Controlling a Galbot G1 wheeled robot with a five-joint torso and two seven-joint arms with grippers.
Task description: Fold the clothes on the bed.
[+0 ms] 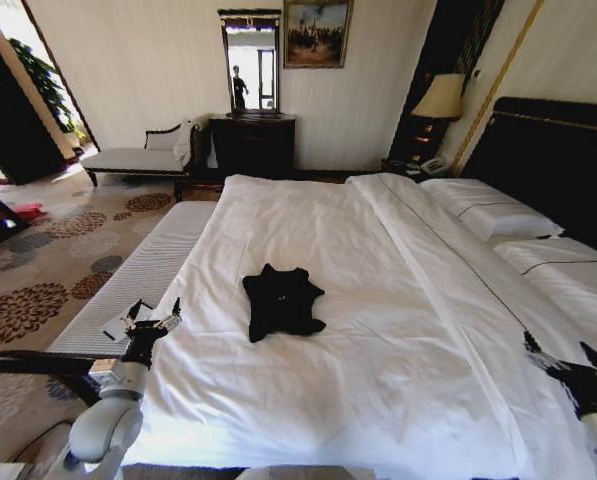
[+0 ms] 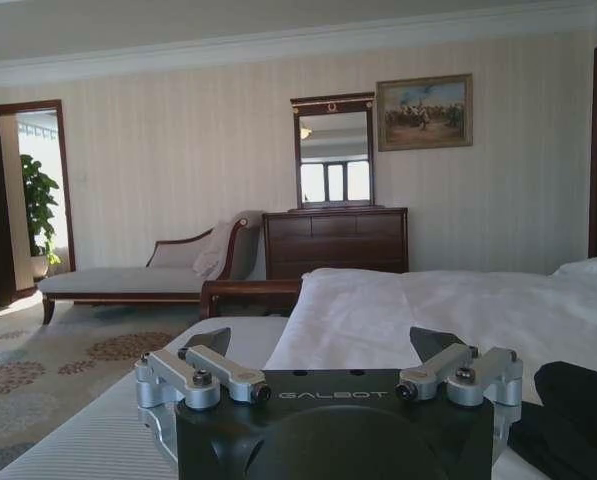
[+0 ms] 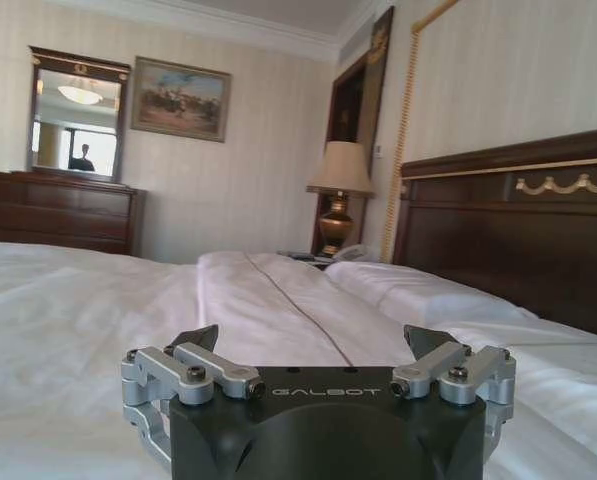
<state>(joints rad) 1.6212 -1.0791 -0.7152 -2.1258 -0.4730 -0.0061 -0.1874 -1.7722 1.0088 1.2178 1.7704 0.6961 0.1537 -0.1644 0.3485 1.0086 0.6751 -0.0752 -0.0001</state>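
Head view: black T-shirt (image 1: 281,302) lies crumpled mid-bed (image 1: 398,330), untouched. Left gripper (image 1: 154,322) at bed's near-left edge, right gripper (image 1: 568,366) over near-right side; both spread, empty. Folding not begun; next move likely needs reaching shirt, flattening.

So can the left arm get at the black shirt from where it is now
Probably yes. The left tool hovers open at the bed's near left edge, and only bare white sheet lies between it and the black T-shirt; nothing blocks the way.

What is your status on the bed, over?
Left end effector open, low at bed's near-left edge; right end effector open, near-right. Crumpled black fabric T-shirt unfolded mid white-sheeted bed. Nothing in the way.
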